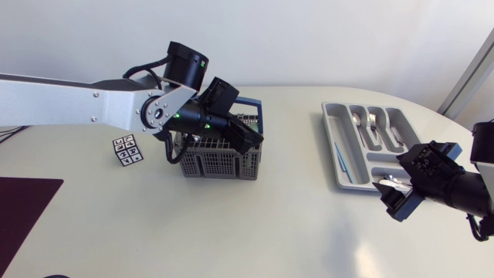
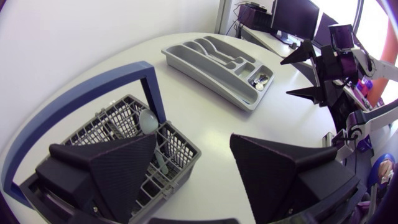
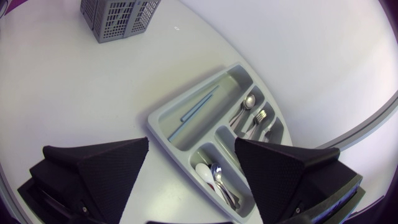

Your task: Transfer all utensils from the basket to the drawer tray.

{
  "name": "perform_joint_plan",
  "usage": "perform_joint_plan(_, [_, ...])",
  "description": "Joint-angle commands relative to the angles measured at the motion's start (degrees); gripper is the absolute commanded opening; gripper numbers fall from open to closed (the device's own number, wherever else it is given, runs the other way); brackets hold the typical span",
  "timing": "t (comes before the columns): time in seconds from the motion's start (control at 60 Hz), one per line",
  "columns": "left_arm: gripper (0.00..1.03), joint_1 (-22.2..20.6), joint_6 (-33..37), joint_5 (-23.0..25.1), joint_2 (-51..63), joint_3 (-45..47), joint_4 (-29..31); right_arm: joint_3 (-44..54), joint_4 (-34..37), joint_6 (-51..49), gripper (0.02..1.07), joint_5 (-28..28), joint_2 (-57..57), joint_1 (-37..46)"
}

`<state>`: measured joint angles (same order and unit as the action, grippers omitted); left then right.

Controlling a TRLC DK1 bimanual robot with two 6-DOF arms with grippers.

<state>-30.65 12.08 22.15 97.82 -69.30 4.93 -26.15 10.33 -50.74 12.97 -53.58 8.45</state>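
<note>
A grey slotted plastic cutlery basket with a blue hoop handle stands mid-tabletop, with a pale plastic spoon upright in one compartment. Bare surface separates it from the grey plastic drawer tray, which lies near the right edge and holds metal cutlery. The left jaws hang wide open, tilted over the basket's rim. The right jaws, wide open and empty, hover over the tray's near end.

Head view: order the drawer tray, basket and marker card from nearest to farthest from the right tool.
1. The drawer tray, at the table's right, its near end under the right tool.
2. The basket, mid-table, well to the left.
3. The marker card, farthest, left of the basket.
</note>
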Motion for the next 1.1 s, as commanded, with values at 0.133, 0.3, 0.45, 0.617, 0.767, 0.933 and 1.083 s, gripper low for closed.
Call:
perform_joint_plan(0.133, [0.84, 2.0, 7.9, -0.2, 6.0, 0.5, -5.4, 2.2, -1.5, 4.8, 1.02, -1.5, -0.5, -5.9])
perform_joint_plan(0.3, [0.84, 3.2, 10.8, -0.2, 9.0, -0.5, -8.8, 2.7, -4.3, 5.8, 1.02, -1.5, -2.7, -7.4])
perform_joint_plan(0.45, [0.84, 4.4, 10.9, 1.1, 10.5, -1.5, -11.0, 3.4, -7.1, 6.0, 1.02, -1.5, -5.5, -7.7])
perform_joint_plan(0.617, [0.81, 5.5, 9.1, 5.3, 12.1, -3.8, -11.3, 4.0, -10.0, 6.0, 1.02, -1.5, -8.2, -7.7])
perform_joint_plan(0.767, [0.6, 5.7, 7.8, 8.8, 13.7, -5.5, -11.3, 4.1, -10.8, 5.7, 1.02, -1.5, -9.7, -7.7])
perform_joint_plan(0.933, [0.59, 5.3, 8.0, 9.3, 15.5, -7.1, -11.3, 4.4, -12.3, 5.6, 1.02, -1.5, -10.8, -7.6])
perform_joint_plan(1.083, [0.38, 5.3, 8.3, 10.5, 16.5, -7.9, -12.0, 4.5, -12.3, 5.4, 1.02, -1.2, -11.5, -7.4])
